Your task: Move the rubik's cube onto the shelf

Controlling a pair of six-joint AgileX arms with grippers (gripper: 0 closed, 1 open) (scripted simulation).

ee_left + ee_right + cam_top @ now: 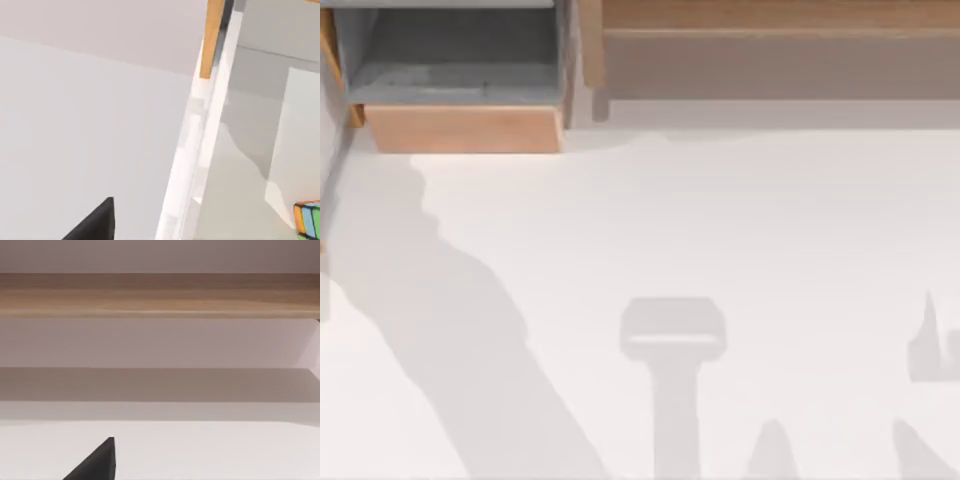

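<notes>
From above, the white worktop (720, 220) lay bare along its middle, crossed by grey shadows (672, 345): a broad slanting band on the left, a hammer-like shape near the centre, and smaller pointed shapes toward the right. At the far edge on the left stood a wooden box (460, 128) with a grey-lined inside. Just beside it, on the right, ran the shelf (780, 18), a long light-brown ledge over a grey-brown front face, with a wooden post (591, 50) at its left end, between ledge and box.

In the left wrist view, the cube (309, 219) was partly cut off by the picture's border. It showed orange, green and blue squares with dark lines. It sat on a pale surface, close to a light upright panel; where that put it on the worktop could not be told. An orange-brown wooden strip (214, 40) stood upright farther off, over a pale edge. The left hand (95, 225) showed as a dark wedge, apart from the cube and holding nothing that could be seen. Whether it was wide or narrow could not be told.

The right wrist view faced the shelf straight on, with the wooden ledge running across and the shaded front face beneath it, above white worktop. The right hand (95, 464) showed as a dark wedge over the worktop, short of the shelf. Its state could not be told either.
</notes>
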